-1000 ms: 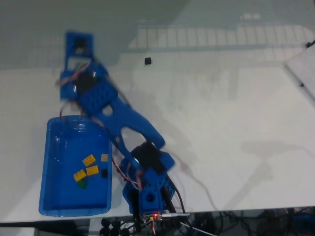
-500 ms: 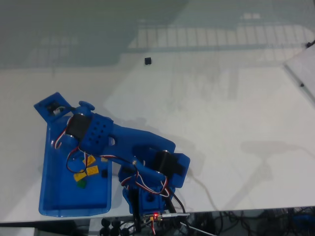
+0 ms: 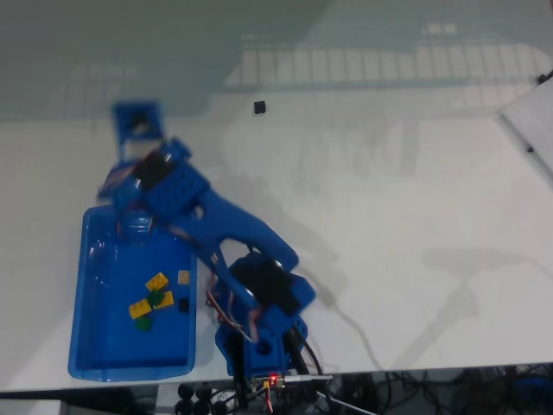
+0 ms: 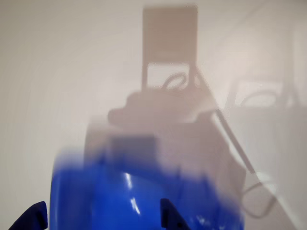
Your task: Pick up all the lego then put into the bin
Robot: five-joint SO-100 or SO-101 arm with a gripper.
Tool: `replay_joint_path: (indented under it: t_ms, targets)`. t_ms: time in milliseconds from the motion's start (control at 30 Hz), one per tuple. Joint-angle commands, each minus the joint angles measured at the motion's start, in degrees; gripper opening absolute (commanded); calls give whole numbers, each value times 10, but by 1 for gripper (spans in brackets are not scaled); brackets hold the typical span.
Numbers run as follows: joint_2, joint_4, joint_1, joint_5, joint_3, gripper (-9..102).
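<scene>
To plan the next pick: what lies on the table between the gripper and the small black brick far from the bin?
In the fixed view, only bare white table lies between the gripper and the black brick.

Glossy translucent plastic bin [image 3: 86, 285], smooth matt white table [image 3: 415, 199]; arm [image 3: 233, 229] seemingly plastic

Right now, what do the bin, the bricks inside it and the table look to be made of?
The bin looks like glossy translucent blue plastic: its floor shows through lighter, with shine along the rim. The bricks look like hard, opaque moulded plastic in yellow-orange, green and black. The table appears to be a smooth, white, faintly reflective surface; its material is unclear.
</scene>
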Motion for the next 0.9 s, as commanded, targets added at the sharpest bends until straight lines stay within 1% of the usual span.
replay_joint_path:
  t_ms: [0, 67, 200, 333, 467, 633, 867]
  targets:
    - [-59, -77, 127, 43, -50, 32]
    - [-112, -110, 180, 43, -76, 32]
    - [-221, -112, 255, 18, -148, 32]
    - [-325, -111, 308, 9, -224, 32]
    - [-400, -105, 338, -5, -286, 31]
    - [-453, -79, 363, -34, -360, 31]
    - [-485, -61, 384, -83, -397, 31]
